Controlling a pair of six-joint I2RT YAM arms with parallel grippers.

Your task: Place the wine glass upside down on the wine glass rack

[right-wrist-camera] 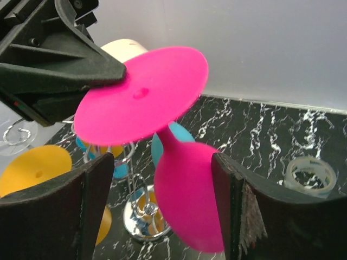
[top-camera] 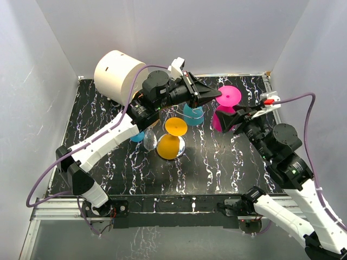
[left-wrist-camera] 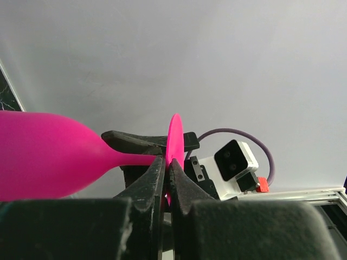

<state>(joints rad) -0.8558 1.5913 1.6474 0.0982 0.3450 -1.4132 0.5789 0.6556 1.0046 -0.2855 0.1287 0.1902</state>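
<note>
A big cream cylinder (top-camera: 116, 73) sits at the upper left of the overhead view, in the back corner of the black, white-veined table top (top-camera: 217, 168). Plain white walls (top-camera: 162, 27) close in the back and both sides. Near the middle of the frame is an orange glass (top-camera: 169, 147), its flat foot above its bowl. A teal glass (top-camera: 192, 115) is just up and right of it, and a clear glass (top-camera: 150, 141) just to its left. In the right wrist view, a whitish tape roll (right-wrist-camera: 307, 176) lies flat on the table at lower right.
</note>
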